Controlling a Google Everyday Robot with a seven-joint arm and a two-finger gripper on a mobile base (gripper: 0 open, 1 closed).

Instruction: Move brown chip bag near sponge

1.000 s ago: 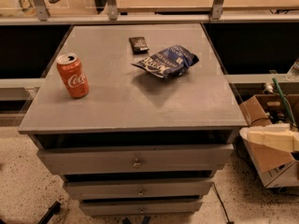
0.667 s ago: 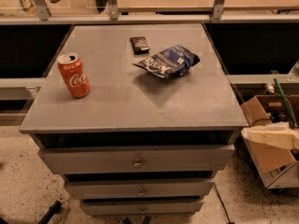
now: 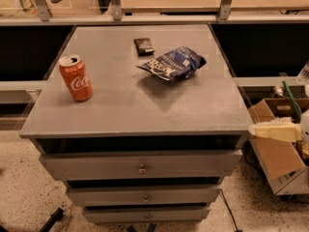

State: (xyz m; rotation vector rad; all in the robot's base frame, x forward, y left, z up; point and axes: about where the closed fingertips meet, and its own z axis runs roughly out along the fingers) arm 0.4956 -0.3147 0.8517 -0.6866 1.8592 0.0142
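Note:
A crumpled chip bag (image 3: 172,63), blue with dark print, lies on the grey cabinet top (image 3: 130,105), right of centre toward the back. A small flat dark rectangular thing (image 3: 143,45), possibly the sponge, lies just behind and left of the bag, a short gap apart. No bag that looks clearly brown shows. The gripper is in view at the right edge.
A red Coca-Cola can (image 3: 76,78) stands upright at the left of the top. The cabinet has several drawers (image 3: 141,167) in front. An open cardboard box (image 3: 277,144) with clutter sits on the floor at the right. A rail and shelf (image 3: 159,18) run behind.

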